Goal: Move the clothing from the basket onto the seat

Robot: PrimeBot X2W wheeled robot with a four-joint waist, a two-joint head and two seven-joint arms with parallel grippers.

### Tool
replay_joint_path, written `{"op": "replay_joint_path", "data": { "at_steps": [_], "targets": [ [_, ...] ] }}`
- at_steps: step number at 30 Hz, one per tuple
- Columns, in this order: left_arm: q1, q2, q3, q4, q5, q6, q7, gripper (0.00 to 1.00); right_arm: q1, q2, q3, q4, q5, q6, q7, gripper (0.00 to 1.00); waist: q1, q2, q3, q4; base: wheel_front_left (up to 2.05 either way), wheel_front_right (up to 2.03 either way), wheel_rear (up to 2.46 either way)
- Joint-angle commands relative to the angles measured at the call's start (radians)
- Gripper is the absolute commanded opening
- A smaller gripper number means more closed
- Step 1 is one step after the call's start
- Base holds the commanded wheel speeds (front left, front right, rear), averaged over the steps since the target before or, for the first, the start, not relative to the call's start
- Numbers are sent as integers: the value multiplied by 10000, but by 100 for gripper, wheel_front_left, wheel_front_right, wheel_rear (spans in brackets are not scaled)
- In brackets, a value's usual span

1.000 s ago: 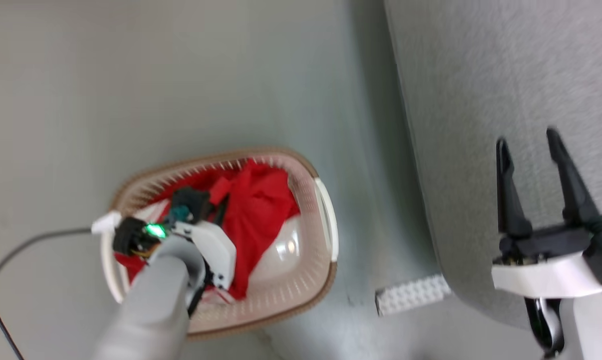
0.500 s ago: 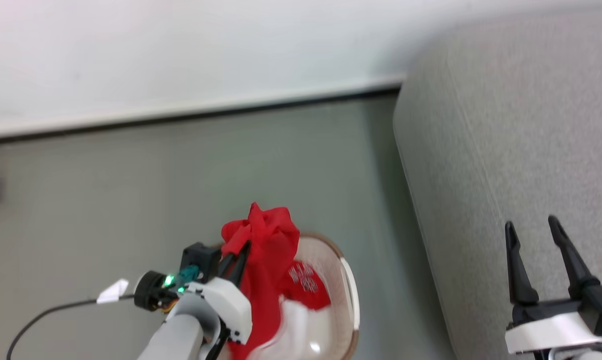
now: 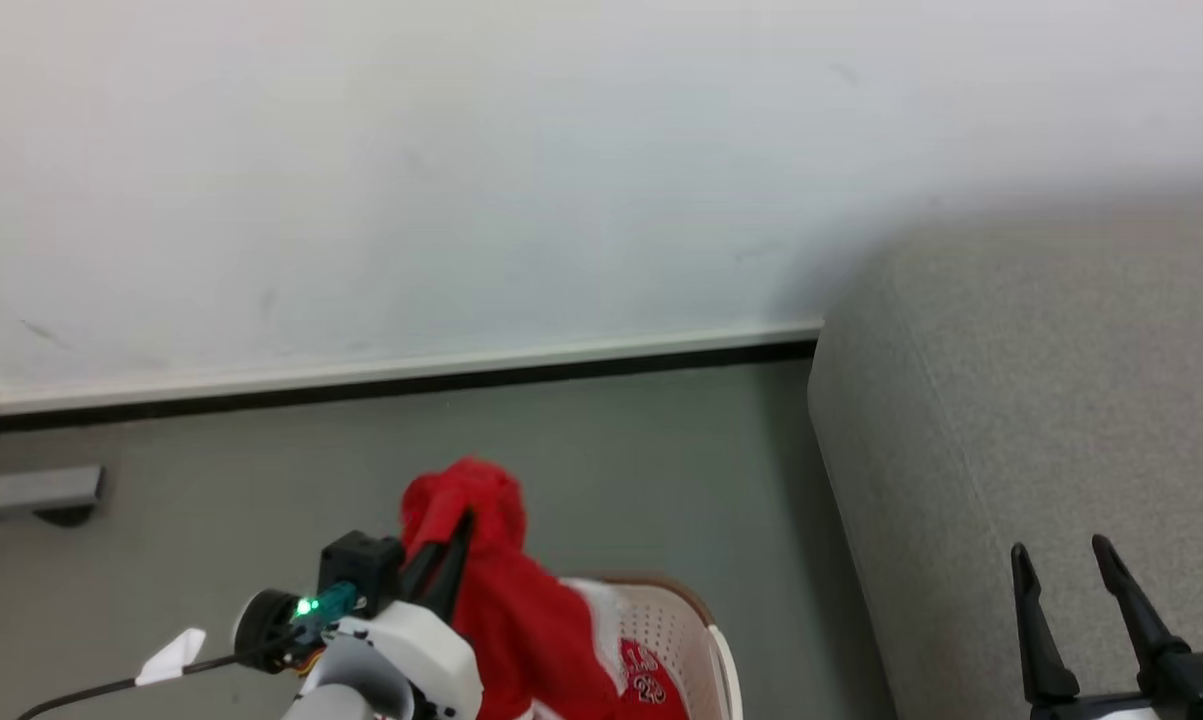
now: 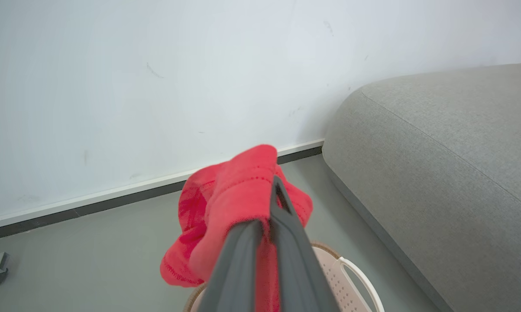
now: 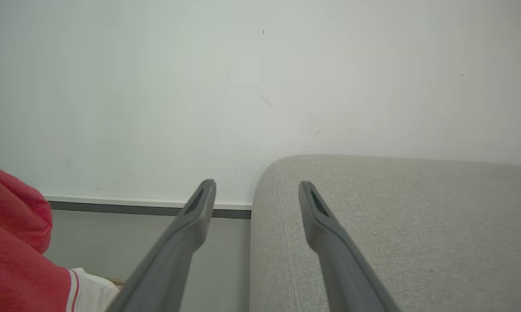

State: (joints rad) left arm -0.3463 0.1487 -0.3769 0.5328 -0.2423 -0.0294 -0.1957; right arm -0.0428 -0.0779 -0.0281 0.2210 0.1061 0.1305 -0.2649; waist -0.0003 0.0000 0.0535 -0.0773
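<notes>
My left gripper (image 3: pixel 456 530) is shut on a bright red garment (image 3: pixel 506 620) and holds it above the basket (image 3: pixel 701 615). The fabric bunches over the fingertips and hangs down into the basket. In the left wrist view the garment (image 4: pixel 230 195) wraps around the left gripper (image 4: pixel 269 203); the basket's white handle (image 4: pixel 360 281) lies below. A second red garment with white lettering (image 3: pixel 651 685) lies in the basket. My right gripper (image 3: pixel 1059 550) stands open over the grey sofa (image 3: pixel 1041 420), holding nothing. The right wrist view has the open right gripper (image 5: pixel 256 185), the sofa (image 5: pixel 394 225) and the white-striped red garment (image 5: pixel 13 251).
A white wall (image 3: pixel 461 180) with a dark baseboard (image 3: pixel 411 385) runs behind the basket. A grey block (image 3: pixel 31 490) sits on the floor at the left. A black cable (image 3: pixel 81 690) with a white tag (image 3: pixel 171 655) trails from my left wrist. Grey floor (image 3: pixel 661 470) separates basket and sofa.
The head camera has tilted up, bringing the wall into view. My left gripper has lifted the red garment up out of the basket. The right gripper stays open.
</notes>
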Motion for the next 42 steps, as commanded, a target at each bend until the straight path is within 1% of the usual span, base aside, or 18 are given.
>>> {"op": "replay_joint_path", "data": {
  "at_steps": [1,10,14,19,25,30,34,39,42],
  "targets": [
    [165,147,60,-195,-64,74,77,0,126,-31,-5,24,19,5,9,100,3,0,-276,62,0,0,0],
    [1022,576,339,-1702,-345,468,715,0,521,-115,121,267,113,5,9,100,3,0,-764,165,0,0,0],
    [1185,739,421,-2067,-456,585,876,0,600,-221,181,389,166,5,7,100,3,0,-894,225,0,0,0],
    [1279,812,417,-2406,-492,680,1057,0,634,-325,253,463,193,5,9,100,3,0,-943,296,0,0,0],
    [1307,898,382,-2674,-525,720,1187,0,639,-329,329,468,176,5,9,100,3,0,-966,362,0,0,0],
    [1249,974,360,-2932,-539,759,1234,0,515,-336,595,363,195,5,9,100,3,0,-919,402,0,0,0],
    [1100,1000,318,-3300,-531,790,1352,0,295,-343,1200,144,170,5,9,100,3,0,-902,409,0,0,0],
    [936,953,162,-3922,-489,758,1568,0,25,-324,2720,-59,349,5,9,100,3,0,-913,413,0,0,0],
    [824,830,-35,-4343,-496,717,1768,0,-232,-344,3570,-163,449,5,9,100,3,0,-917,416,0,0,0]
  ]
}}
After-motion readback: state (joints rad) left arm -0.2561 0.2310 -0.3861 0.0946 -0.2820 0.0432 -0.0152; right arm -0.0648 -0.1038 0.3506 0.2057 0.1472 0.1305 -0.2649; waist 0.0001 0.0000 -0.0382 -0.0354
